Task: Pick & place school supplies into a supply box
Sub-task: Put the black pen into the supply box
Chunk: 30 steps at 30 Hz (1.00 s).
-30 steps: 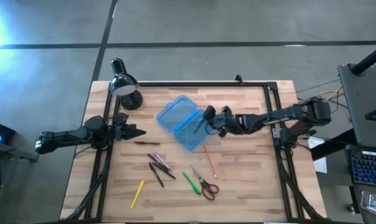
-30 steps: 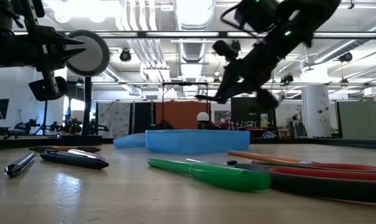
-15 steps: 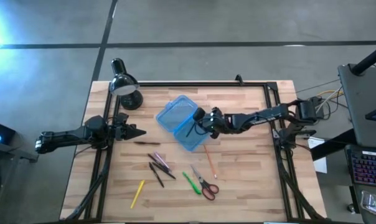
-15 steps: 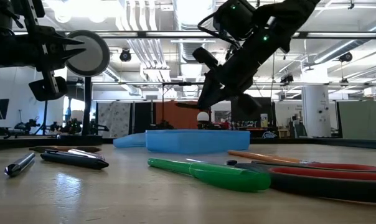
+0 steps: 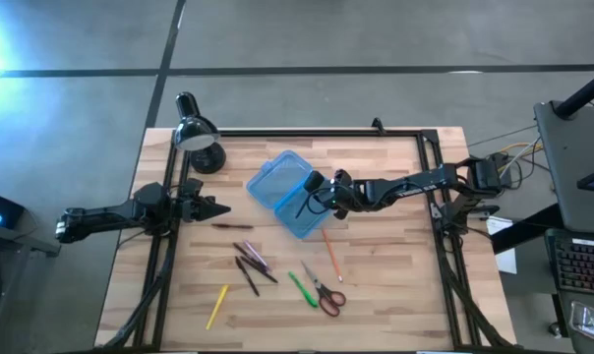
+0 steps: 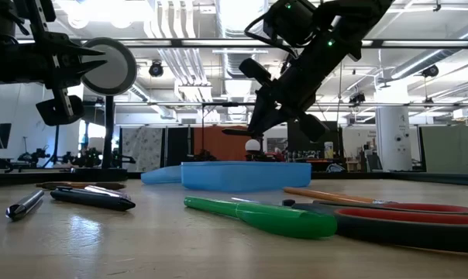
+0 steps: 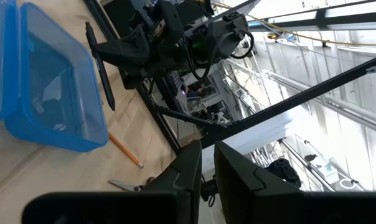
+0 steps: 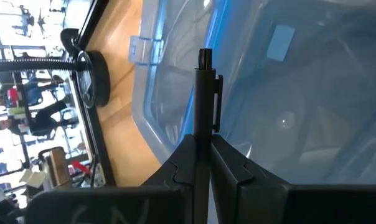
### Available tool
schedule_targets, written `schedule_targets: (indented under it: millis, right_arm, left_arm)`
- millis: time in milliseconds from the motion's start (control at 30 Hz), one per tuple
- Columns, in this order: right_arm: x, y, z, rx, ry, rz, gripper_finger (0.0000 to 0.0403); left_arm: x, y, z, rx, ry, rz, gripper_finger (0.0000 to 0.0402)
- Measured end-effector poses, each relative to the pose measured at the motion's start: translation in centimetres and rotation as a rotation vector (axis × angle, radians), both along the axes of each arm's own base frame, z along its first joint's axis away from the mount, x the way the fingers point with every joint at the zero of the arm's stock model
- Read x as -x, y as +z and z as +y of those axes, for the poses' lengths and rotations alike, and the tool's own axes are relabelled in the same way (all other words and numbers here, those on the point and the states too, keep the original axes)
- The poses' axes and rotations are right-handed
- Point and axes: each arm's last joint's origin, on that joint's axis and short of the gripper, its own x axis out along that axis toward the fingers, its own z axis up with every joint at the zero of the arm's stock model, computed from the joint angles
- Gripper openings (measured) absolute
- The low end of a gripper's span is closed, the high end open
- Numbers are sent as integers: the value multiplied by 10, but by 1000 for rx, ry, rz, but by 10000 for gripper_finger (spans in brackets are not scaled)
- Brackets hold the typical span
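Observation:
The supply box (image 5: 285, 192) is a translucent blue case lying open on the table, two halves side by side. It also shows as the blue box (image 6: 242, 174) in the low view. My right gripper (image 5: 317, 192) hovers over its right half, shut on a dark pen (image 8: 203, 93). My left gripper (image 5: 222, 208) waits shut at the table's left, above the wood. On the table lie a dark pen (image 5: 232, 226), several dark pens (image 5: 250, 264), a yellow pencil (image 5: 216, 305), a green pen (image 5: 302, 288), red-handled scissors (image 5: 326, 293) and an orange pencil (image 5: 331, 254). My right gripper pinches the dark pen between its two fingers near one end (image 8: 201, 146). The fingers come from the table's right, slanting down. The pen is lifted clear and sticks out past the fingertips, its clip end (image 8: 205, 59) slanting down over the open blue half (image 8: 287, 74).
A black desk lamp (image 5: 197, 138) stands at the table's far left corner, close to the box. A black frame (image 5: 307, 132) runs along the table's edges. Bare wood lies right of the box and along the near right side.
My right gripper has moved toward the table's left and a little down, carrying the dark pen from the box's right edge to above its right half. It has stayed shut on the pen. In the last half second it has hardly moved.

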Motion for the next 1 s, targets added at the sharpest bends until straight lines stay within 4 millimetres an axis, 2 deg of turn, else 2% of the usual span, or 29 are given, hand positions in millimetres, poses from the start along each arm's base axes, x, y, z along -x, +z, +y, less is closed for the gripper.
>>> schedule_targets:
  millis: [1000]
  right_arm:
    - [1,0,3,21,-21,4,13]
  left_arm:
    - [0,0,0,0,0,0,28]
